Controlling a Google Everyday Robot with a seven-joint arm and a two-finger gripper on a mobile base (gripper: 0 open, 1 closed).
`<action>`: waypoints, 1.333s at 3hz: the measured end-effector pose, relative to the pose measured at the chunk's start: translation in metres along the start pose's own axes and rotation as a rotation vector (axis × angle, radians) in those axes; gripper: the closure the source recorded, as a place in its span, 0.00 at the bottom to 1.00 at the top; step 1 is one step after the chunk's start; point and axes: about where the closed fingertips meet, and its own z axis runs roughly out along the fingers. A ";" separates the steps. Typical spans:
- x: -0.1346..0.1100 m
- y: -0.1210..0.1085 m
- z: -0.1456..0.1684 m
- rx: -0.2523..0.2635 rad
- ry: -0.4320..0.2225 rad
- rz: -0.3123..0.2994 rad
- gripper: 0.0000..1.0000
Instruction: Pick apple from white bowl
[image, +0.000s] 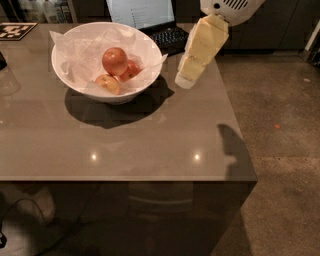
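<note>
Glossy white and lined with crinkled tissue paper, the large round bowl (75, 88) is set on a grey-brown tabletop (125, 145). The large orange-red apple (115, 61) is seen inside the bowl, touching a smaller deep-red apple (132, 70). The cream-coloured gripper (184, 80) is poised just right of the bowl, apart from it; whether it is spread or closed cannot be told.

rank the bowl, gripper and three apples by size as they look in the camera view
1. bowl, by far the widest.
2. gripper, hanging just right of the bowl above the table.
3. apple, the orange-red one on top.
4. yellow apple and red apple: alike; the red one is half hidden, so no ranking.
</note>
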 end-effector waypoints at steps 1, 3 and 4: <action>-0.038 -0.012 0.021 -0.036 -0.043 -0.012 0.00; -0.125 -0.049 0.070 -0.081 -0.051 -0.053 0.00; -0.140 -0.057 0.098 -0.124 -0.080 -0.051 0.00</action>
